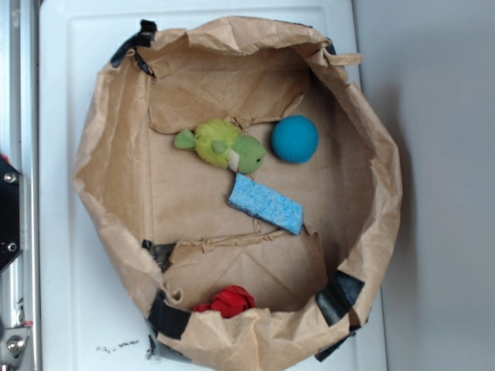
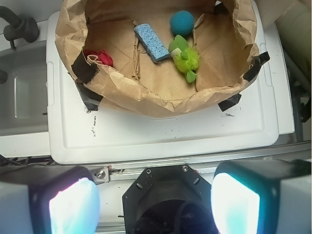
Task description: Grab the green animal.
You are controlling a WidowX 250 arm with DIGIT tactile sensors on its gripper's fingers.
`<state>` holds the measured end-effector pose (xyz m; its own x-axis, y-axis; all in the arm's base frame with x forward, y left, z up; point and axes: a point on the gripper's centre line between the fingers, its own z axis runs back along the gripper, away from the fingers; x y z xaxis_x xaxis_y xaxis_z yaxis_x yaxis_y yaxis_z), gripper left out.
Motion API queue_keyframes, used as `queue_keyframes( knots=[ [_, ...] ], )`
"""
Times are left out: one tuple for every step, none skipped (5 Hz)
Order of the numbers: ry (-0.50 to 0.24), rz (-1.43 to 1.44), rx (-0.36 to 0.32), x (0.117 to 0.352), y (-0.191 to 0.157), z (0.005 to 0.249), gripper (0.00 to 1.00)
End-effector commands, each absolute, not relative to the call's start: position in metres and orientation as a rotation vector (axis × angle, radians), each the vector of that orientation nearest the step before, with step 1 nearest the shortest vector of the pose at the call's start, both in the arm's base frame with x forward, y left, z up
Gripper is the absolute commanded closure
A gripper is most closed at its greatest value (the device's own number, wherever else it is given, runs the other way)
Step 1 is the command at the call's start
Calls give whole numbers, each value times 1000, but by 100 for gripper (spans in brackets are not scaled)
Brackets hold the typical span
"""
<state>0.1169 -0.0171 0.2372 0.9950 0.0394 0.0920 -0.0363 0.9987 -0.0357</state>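
The green animal (image 1: pixel 224 144) is a fuzzy yellow-green plush with darker green ends and a white patch. It lies inside a brown paper bag (image 1: pixel 116 193), near its far wall. In the wrist view the green animal (image 2: pixel 185 56) lies far ahead, inside the bag (image 2: pixel 161 100). My gripper (image 2: pixel 155 204) is open and empty, with both fingers wide apart at the bottom of the wrist view, well short of the bag. The gripper does not show in the exterior view.
A teal-blue ball (image 1: pixel 295 139) sits right beside the animal. A light-blue sponge (image 1: pixel 265 203) lies just below them. A red object (image 1: pixel 230 301) sits at the bag's near wall. The bag stands on a white lid (image 2: pixel 161 136). A metal rail (image 1: pixel 17 232) runs along the left.
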Motion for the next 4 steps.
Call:
queue_keyframes(
  knots=[
    [-93,38,-34,117,-17,237,0],
    [-89,-130,-118,167,-18,237,0],
    [-89,-130,-118,167,-18,237,0],
    [-89,-130,-118,167,-18,237,0]
  ],
)
